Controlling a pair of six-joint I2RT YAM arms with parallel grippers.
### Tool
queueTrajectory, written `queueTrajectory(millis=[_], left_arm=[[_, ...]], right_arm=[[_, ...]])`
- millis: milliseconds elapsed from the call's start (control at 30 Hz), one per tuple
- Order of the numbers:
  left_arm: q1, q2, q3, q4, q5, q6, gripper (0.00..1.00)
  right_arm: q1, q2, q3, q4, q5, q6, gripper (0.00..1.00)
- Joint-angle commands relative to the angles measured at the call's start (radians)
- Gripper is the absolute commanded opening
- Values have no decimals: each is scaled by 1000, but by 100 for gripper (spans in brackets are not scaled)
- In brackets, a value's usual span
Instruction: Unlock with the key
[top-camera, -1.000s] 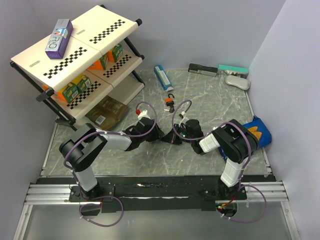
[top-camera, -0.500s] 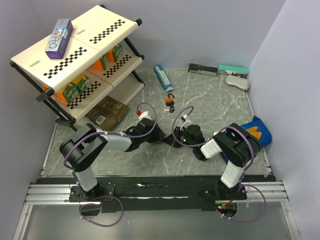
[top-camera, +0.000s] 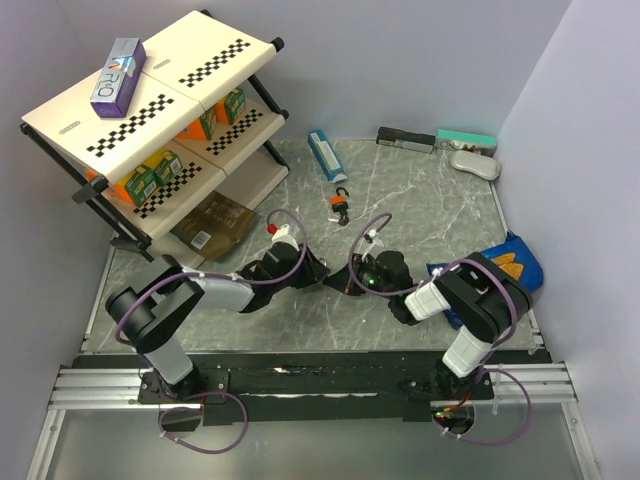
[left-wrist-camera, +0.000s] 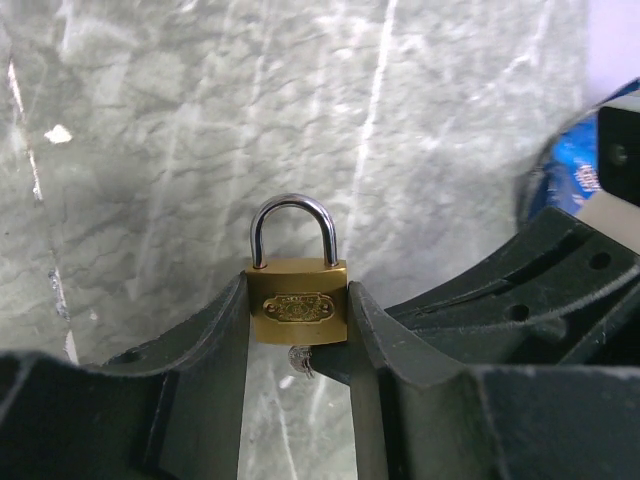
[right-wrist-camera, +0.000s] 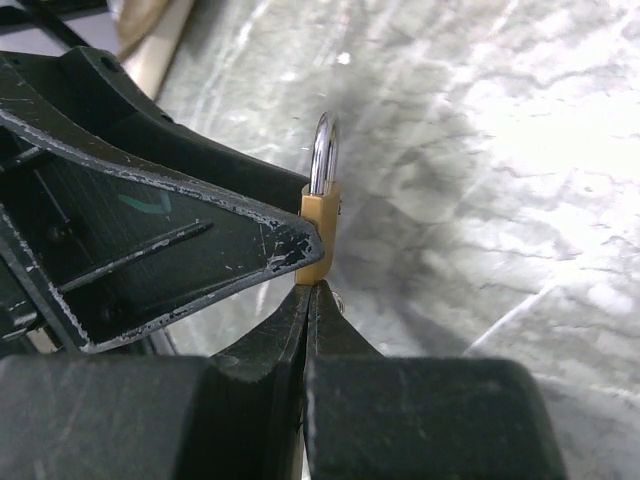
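Note:
A small brass padlock (left-wrist-camera: 297, 305) with its steel shackle up is clamped by its sides between the fingers of my left gripper (left-wrist-camera: 298, 290), just above the marble table. A sliver of the metal key (left-wrist-camera: 297, 362) pokes out under the lock's bottom. My right gripper (right-wrist-camera: 311, 287) is pressed shut on the key (right-wrist-camera: 341, 297), its tips right against the underside of the padlock (right-wrist-camera: 320, 235). Most of the key is hidden between the pads. From above, the two grippers meet nose to nose at mid-table, the left gripper (top-camera: 318, 272) and the right gripper (top-camera: 350, 280).
An orange-bodied padlock (top-camera: 341, 205) lies farther back. A two-tier rack (top-camera: 150, 110) with boxes fills the back left, a brown packet (top-camera: 212, 225) under it. A blue carton (top-camera: 325, 155) and flat items (top-camera: 465, 140) lie at the back, a blue bag (top-camera: 512, 262) at right.
Both arms have shifted a little toward the near edge, with the left elbow swinging left. The grips on padlock and key look unchanged.

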Motion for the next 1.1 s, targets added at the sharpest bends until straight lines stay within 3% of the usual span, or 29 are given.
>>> queueTrajectory(millis=[0, 233, 433, 600, 1067], left_arm=[[-54, -77, -41, 19, 186, 36, 1], [-54, -207, -81, 85, 197, 59, 1], [-52, -304, -69, 49, 192, 72, 1], [-54, -318, -56, 48, 246, 83, 1], [-54, -333, -124, 271, 412, 122, 1]], right_arm=[[-39, -120, 21, 138, 120, 22, 0], [-53, -225, 17, 57, 104, 19, 0], [-65, -314, 3, -1, 112, 2, 0], [-73, -354, 9, 3, 58, -1, 0], [-96, -390, 44, -18, -71, 85, 0]])
